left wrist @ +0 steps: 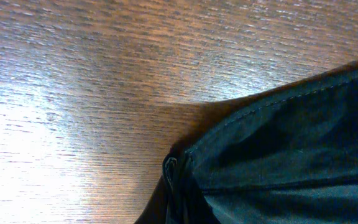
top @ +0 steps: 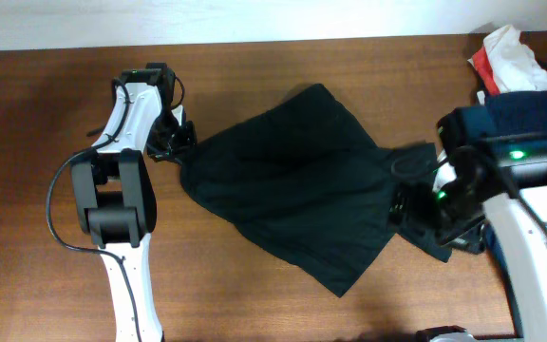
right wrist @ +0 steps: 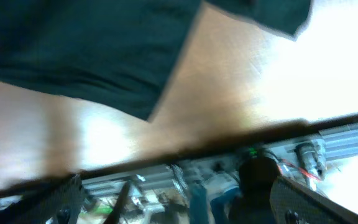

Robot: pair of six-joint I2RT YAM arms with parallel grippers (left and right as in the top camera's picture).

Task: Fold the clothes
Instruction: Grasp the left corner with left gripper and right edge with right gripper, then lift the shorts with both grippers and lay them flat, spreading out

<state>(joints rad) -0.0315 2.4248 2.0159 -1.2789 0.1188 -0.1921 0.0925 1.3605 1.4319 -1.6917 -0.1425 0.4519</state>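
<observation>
Because the clothes [top: 297, 180], one black garment rumpled across the middle of the table [top: 46, 95], are soft, light and limp, I judge corners and hems the best holds. The left gripper [top: 177, 142] is clenched on the bunched hem at its left corner; the right gripper [top: 408, 204] stands spread wide over the right edge, grasping nothing. Farther right lie one navy garment [top: 530, 109] and one white and red cloth [top: 513, 59]; two arms work.

The left arm [top: 122, 180] rises along the frame's left side, left pincer [top: 177, 141] clamped on the clothes [top: 292, 180]. The right arm [top: 530, 237] bends in from lower right, right pincer [top: 408, 207] spread wide.
</observation>
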